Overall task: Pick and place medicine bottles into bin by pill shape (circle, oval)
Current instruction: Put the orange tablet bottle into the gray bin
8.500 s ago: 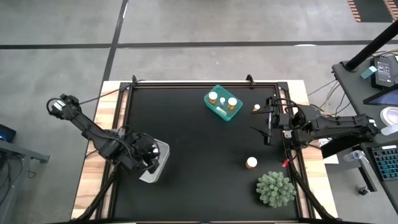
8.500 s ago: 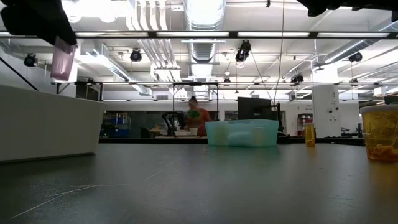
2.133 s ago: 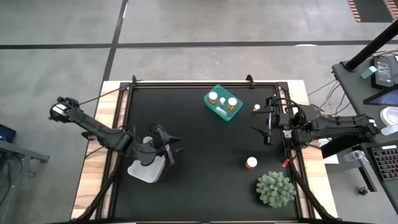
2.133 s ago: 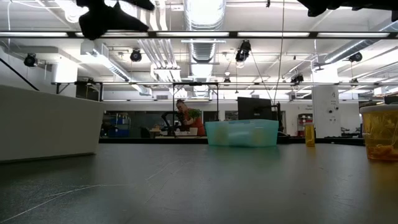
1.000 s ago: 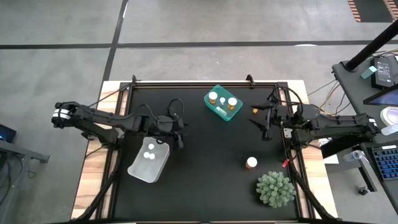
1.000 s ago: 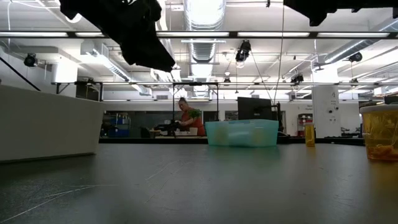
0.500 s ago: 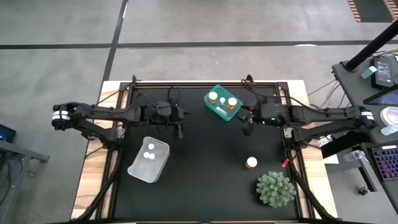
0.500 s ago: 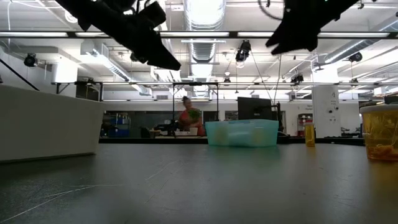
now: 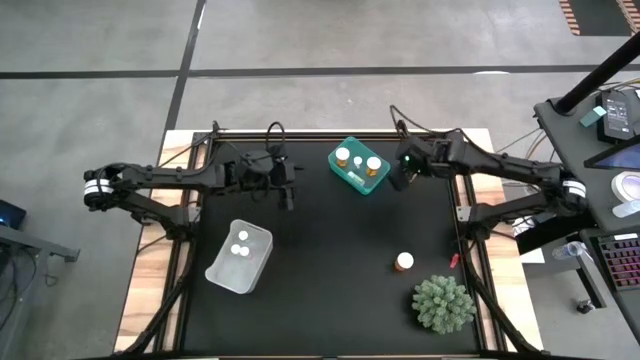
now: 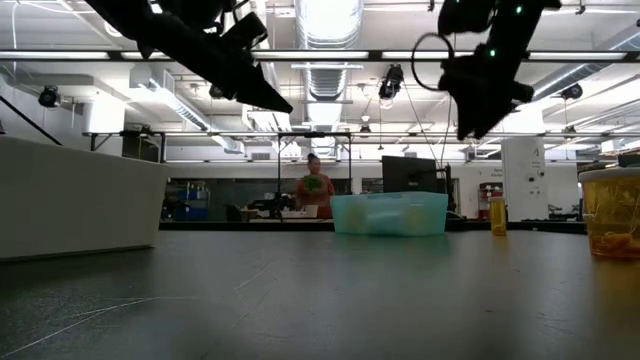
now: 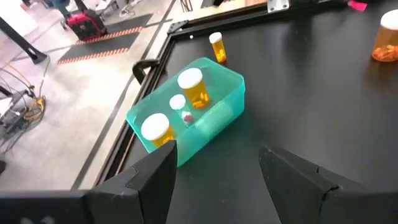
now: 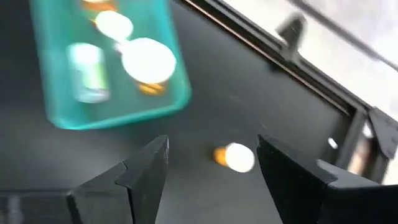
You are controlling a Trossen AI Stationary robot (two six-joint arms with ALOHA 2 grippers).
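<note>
A teal bin (image 9: 356, 170) near the table's far edge holds three white-capped medicine bottles (image 11: 191, 87). A white bin (image 9: 238, 258) at the near left holds small white bottles (image 9: 240, 243). One small amber bottle (image 12: 233, 157) stands on the black mat just right of the teal bin. Another amber bottle (image 9: 404, 262) stands at the near right. My right gripper (image 12: 211, 142) hovers open above the small amber bottle, slanting down. My left gripper (image 9: 289, 197) hangs open in the air left of the teal bin, pointing toward it (image 11: 217, 152).
A green spiky plant (image 9: 443, 303) stands at the table's near right corner. Black rails (image 9: 320, 133) frame the mat. The mat between the two bins and in the middle (image 9: 330, 260) is bare. A person moves in the room far behind the table (image 10: 316, 192).
My right gripper has swung from the table's right edge toward the teal bin and the far edge, and has tipped from near level to slanting down. My left gripper has drifted toward the far edge, away from the white bin, rolling a little. The right one stays open; the left one, closed on a small bottle before, is now open.
</note>
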